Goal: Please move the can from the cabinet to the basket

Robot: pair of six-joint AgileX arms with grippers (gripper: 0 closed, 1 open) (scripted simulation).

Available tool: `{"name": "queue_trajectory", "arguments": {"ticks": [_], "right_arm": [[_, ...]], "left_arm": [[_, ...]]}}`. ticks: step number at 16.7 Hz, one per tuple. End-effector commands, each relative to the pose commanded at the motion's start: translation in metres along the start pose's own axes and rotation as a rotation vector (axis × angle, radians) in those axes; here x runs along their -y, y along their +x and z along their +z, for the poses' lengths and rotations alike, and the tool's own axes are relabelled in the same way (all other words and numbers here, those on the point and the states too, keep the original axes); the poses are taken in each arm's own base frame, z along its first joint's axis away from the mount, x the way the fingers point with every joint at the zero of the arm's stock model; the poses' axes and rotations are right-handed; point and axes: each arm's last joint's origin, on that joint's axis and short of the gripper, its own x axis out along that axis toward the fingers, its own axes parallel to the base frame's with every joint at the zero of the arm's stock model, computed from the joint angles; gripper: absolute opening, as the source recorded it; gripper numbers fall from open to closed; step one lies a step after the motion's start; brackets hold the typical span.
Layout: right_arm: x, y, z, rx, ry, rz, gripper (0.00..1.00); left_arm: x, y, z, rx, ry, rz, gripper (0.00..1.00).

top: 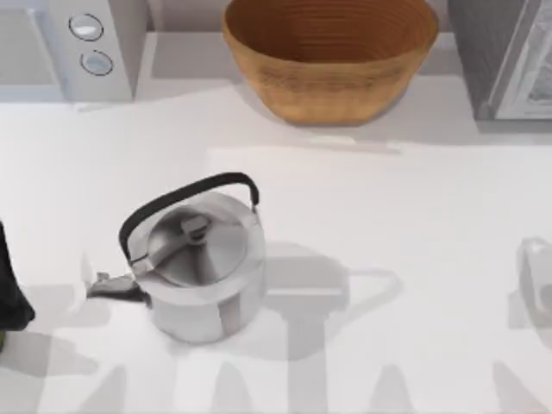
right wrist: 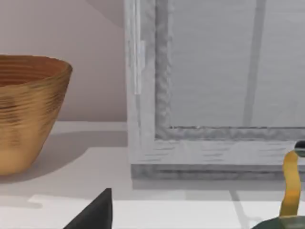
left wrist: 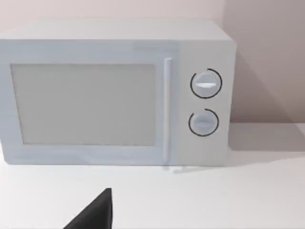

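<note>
Top view: the white table (top: 414,259) carries a steel kettle (top: 200,263) with a black arched handle at left of centre, its spout toward the table's left. At the far edge stand, from left to right, a white appliance with two round knobs (top: 90,43), the woven tan-brown basket (top: 330,56) with a ribbed and empty inside, and the dark grey cabinet (top: 500,56) with its lighter framed door panel closed. The left arm (top: 10,285) is a dark shape at the left edge of the table; a pale, blurred shape at the right edge, level with the kettle, cannot be identified. The can cannot be located.

Left wrist view: the white appliance (left wrist: 114,93) faces the camera, door at one side, both knobs stacked at the other, standing on the table against a pinkish wall. A dark wedge of the left gripper (left wrist: 97,212) enters the frame; whether its fingers are open or closed cannot be told.

Right wrist view: the cabinet (right wrist: 214,90) door fills the middle, closed, with the basket (right wrist: 28,112) beside it, apart from it. A dark wedge of the right gripper (right wrist: 97,212) and a yellow cable (right wrist: 290,183) show near the frame edge; the finger state cannot be told
</note>
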Motion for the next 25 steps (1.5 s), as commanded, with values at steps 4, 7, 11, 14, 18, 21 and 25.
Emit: {"name": "queue_trajectory", "arguments": {"ticks": [4, 7, 11, 14, 18, 21, 25], "right_arm": [[0.0, 0.0, 0.008, -0.007, 0.0, -0.003, 1.0], [-0.001, 0.002, 0.039, -0.029, -0.002, -0.007, 1.0], [-0.005, 0.013, 0.116, -0.038, -0.005, -0.006, 1.0], [-0.011, 0.032, 0.187, -0.02, -0.006, -0.005, 1.0], [-0.021, 0.068, 0.269, 0.006, -0.003, -0.003, 1.0], [-0.03, 0.099, 0.31, 0.008, -0.001, -0.002, 1.0], [-0.042, 0.134, 0.339, 0.002, 0.0, -0.001, 1.0]], "left_arm": [[0.0, 0.0, 0.0, 0.0, 0.0, 0.0, 1.0], [0.0, 0.0, 0.0, 0.0, 0.0, 0.0, 1.0], [0.0, 0.0, 0.0, 0.0, 0.0, 0.0, 1.0], [0.0, 0.0, 0.0, 0.0, 0.0, 0.0, 1.0], [0.0, 0.0, 0.0, 0.0, 0.0, 0.0, 1.0], [0.0, 0.0, 0.0, 0.0, 0.0, 0.0, 1.0], [0.0, 0.0, 0.0, 0.0, 0.0, 0.0, 1.0]]}}
